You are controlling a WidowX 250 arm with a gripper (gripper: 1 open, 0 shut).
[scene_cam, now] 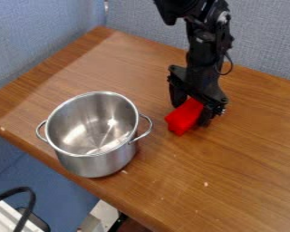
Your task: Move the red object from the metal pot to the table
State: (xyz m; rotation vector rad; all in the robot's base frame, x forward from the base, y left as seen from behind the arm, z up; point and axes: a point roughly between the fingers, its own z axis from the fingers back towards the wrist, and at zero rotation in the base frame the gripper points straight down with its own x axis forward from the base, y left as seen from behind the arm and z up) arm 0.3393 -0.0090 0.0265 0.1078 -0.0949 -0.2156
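The red object is a bright red block whose lower end touches the table, to the right of the metal pot. My gripper points straight down over the block, with one black finger on each side of its upper part. How tightly the fingers press on it does not show from this angle. The shiny pot stands near the table's front left edge, with nothing inside it.
A black cable loops below the table's front edge at the lower left. A blue-grey wall runs behind the table. The arm's black links rise from the gripper toward the top of the view.
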